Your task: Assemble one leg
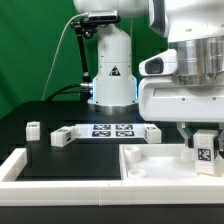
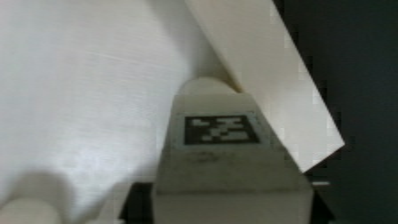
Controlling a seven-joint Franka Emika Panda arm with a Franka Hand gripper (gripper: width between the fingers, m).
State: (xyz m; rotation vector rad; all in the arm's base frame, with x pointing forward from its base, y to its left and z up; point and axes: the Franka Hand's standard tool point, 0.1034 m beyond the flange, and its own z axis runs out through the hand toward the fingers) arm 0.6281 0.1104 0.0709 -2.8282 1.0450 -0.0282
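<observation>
What worries me most is a bad seat. My leg (image 1: 205, 152) hangs at the lower right of the exterior view, over the right-hand part of the tray (image 1: 128, 165). If it comes down off its spot or tilted, I judge it will catch on the tray's floor or raised wall and jam instead of going home. Pushing on regardless could twist the leg in my grip. It could also shove the tray across the table, since nothing I can see pins it down.

The wrist view gives me little help. The leg (image 2: 219, 130) fills the middle with its tag facing the camera and covers the very spot it is headed for. I cannot tell whether it touches the tray or sits just above it. If my hold slipped, the leg would most likely fall on its side inside the tray's walls.

My gripper (image 1: 203, 146) is clamped on the leg. The jaws stand only as far apart as the leg is wide, one on each side, and hold it upright. The gripper touches nothing else that I can make out.

Toward the middle left, a small white block (image 1: 33, 127) and a second white piece (image 1: 62, 137) lie loose near the marker board (image 1: 112, 129), well apart from my work.
</observation>
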